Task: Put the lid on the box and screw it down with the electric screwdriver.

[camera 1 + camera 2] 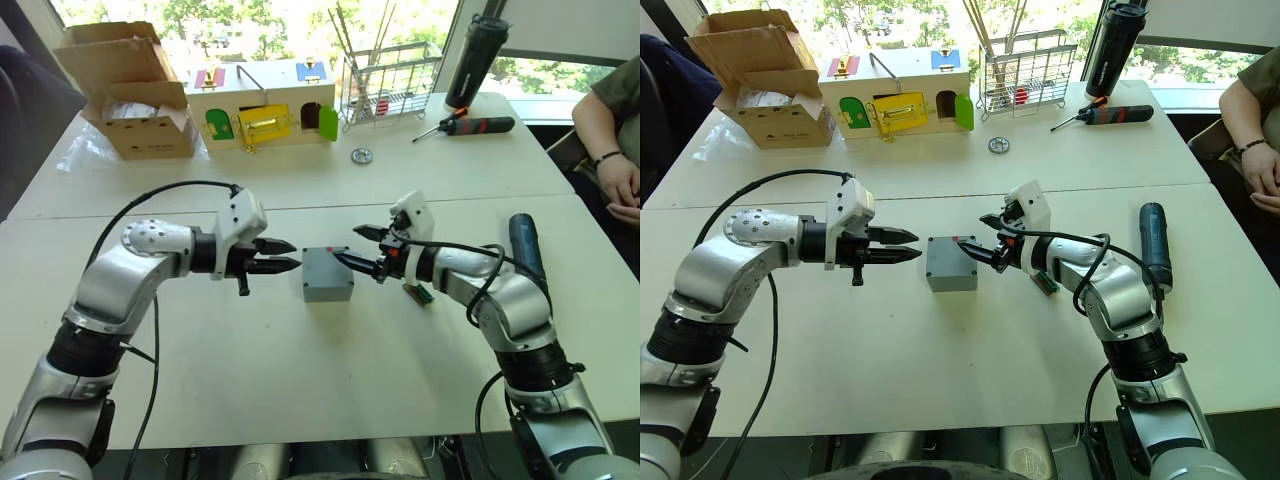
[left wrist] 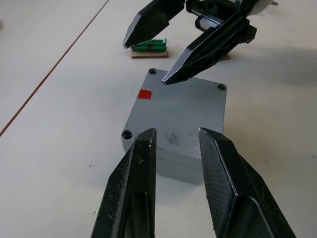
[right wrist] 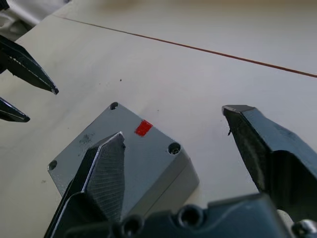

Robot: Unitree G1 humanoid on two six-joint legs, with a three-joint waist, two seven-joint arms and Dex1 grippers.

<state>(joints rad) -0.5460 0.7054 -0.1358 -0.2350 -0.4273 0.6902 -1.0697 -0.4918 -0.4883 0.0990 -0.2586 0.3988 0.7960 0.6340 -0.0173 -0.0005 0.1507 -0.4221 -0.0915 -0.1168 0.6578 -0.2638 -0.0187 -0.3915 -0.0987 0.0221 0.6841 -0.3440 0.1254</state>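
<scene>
Furniture: two white tables (image 1: 300, 380) pushed together, the seam running between them.
Windows: a wide window (image 1: 280, 20) behind the far table, green trees outside.
Light: bright daylight falling across the tabletops.

White table (image 1: 300, 380), seam running across just behind the grey box (image 1: 327, 274), which sits mid-table with its lid (image 2: 181, 116) on. Right of the box: small green part (image 1: 419, 294), then the electric screwdriver (image 1: 526, 245). Far behind the box: cardboard box (image 1: 135, 90), colourful latch box (image 1: 262, 103), wire rack (image 1: 390, 82), washer (image 1: 362, 155), black bottle (image 1: 470, 60), hand screwdriver (image 1: 470, 125).
</scene>
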